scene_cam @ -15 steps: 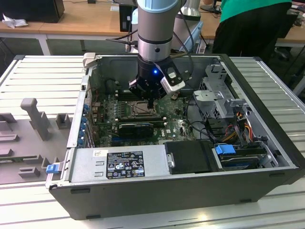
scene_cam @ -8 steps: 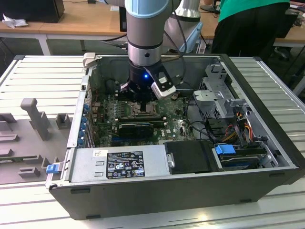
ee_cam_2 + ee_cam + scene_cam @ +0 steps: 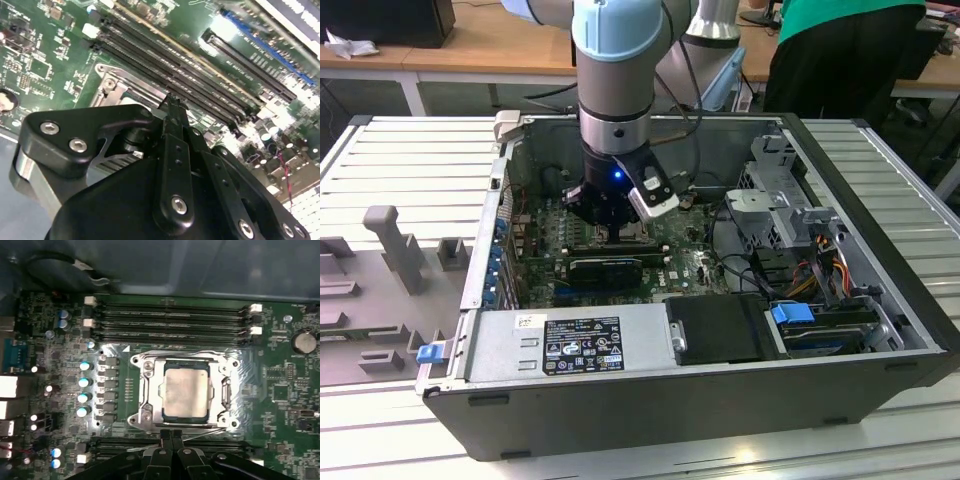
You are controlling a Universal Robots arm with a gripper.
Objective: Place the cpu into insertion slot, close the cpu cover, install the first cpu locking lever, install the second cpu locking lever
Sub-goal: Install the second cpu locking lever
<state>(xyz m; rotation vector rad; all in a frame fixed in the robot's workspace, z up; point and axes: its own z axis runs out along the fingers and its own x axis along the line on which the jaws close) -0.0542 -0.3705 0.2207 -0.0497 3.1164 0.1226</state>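
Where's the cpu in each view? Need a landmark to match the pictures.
Exterior view: hidden beneath the gripper, which hangs over the motherboard in the open computer case.
First wrist view: the cpu sits mid-picture in the insertion slot, under the cpu cover.
Second wrist view: cannot tell; the gripper blocks the socket.
Shared landmark: the memory slots alongside the socket.

One robot arm [image 3: 615,60] with one gripper [image 3: 171,436]. One open computer case [image 3: 650,400] on one slatted counter [image 3: 410,160]. One green motherboard [image 3: 295,390]. One cpu [image 3: 185,392], seated in one insertion slot [image 3: 150,390] under one cpu cover [image 3: 216,390]. Four memory slots [image 3: 170,317] at 12 o'clock of the socket in the first wrist view. Four blue-topped capacitors [image 3: 84,389] in a column at 9 o'clock. One coin cell [image 3: 304,342] at 2 o'clock. One person [image 3: 840,50] behind the case.
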